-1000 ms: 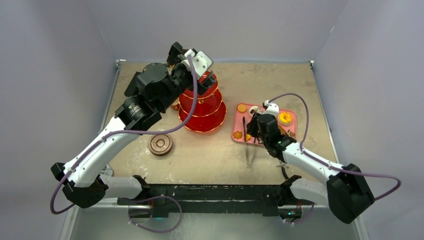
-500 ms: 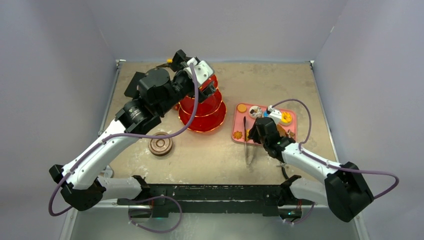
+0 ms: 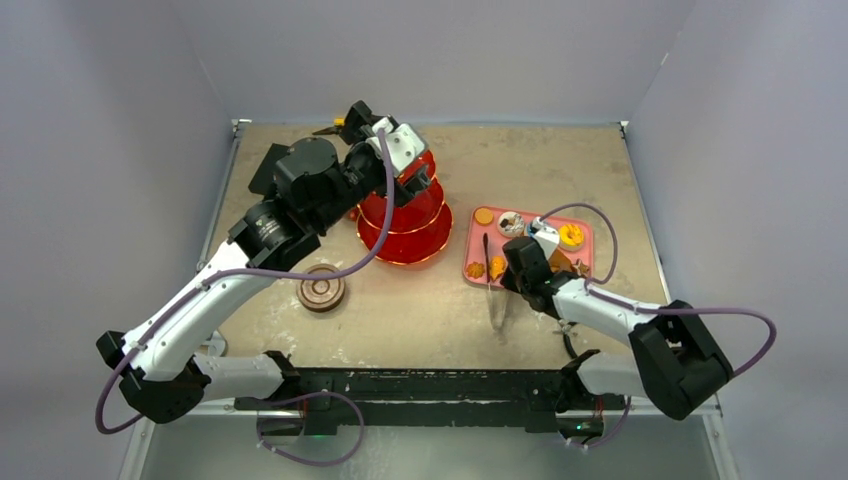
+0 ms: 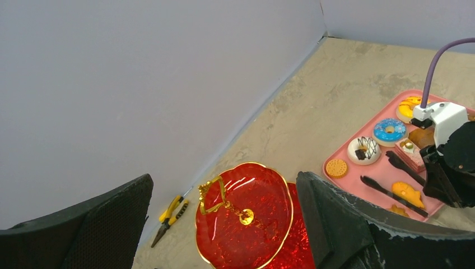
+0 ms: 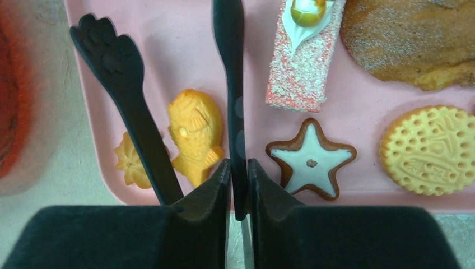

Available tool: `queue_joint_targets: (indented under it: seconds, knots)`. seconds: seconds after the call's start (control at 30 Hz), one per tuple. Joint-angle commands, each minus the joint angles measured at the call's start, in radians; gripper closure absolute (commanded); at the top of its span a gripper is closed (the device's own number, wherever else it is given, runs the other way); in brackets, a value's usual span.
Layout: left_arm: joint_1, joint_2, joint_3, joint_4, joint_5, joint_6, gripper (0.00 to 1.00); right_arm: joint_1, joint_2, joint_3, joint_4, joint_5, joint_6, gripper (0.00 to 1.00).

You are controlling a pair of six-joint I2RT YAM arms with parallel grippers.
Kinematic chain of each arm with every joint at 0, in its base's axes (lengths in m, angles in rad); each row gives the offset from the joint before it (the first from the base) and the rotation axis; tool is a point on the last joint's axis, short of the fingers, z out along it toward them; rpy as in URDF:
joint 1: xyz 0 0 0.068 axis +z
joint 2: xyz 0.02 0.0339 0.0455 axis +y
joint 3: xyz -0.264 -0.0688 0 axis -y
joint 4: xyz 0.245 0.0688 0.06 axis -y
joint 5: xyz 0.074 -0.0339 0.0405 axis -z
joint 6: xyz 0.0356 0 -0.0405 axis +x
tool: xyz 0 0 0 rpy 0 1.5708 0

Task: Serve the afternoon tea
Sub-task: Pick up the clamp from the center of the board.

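**Right gripper (image 5: 237,185) pinches black tongs (image 5: 229,84), red stand (image 4: 263,196) bare**

Its jaws sit nearly shut on one tong arm over the pink tray (image 5: 185,67), where the pastries (image 5: 196,134) lie (none lifted yet). Left gripper (image 4: 224,190) hangs wide open and empty above the stand's top tier; serving looks barely begun, every tier left to fill

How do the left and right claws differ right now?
The left claw is wide open and holds nothing; the right claw is closed on one arm of the black tongs. The left claw hovers above the top tier of the red stand; the right claw sits low over the pink tray. Both have black fingers.
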Motion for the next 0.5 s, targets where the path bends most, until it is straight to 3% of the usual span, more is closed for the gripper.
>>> queue_joint_targets:
  seconds: [0.0, 0.23, 0.37, 0.47]
  knots:
    - [0.006, -0.031, -0.027, 0.022, 0.055, 0.004, 0.01, 0.008, -0.054, 0.037, -0.040, 0.053, -0.001, 0.87]
    - [0.004, -0.092, -0.161, 0.071, 0.254, 0.132, 0.01, 0.011, -0.224, 0.118, -0.135, 0.047, -0.086, 1.00]
    - [0.005, -0.138, -0.272, 0.078, 0.425, 0.351, 0.01, 0.011, -0.259, 0.180, -0.181, -0.059, -0.142, 1.00]
    - [0.002, -0.177, -0.378, 0.078, 0.526, 0.617, 0.01, 0.011, -0.260, 0.254, -0.240, -0.216, -0.182, 1.00]
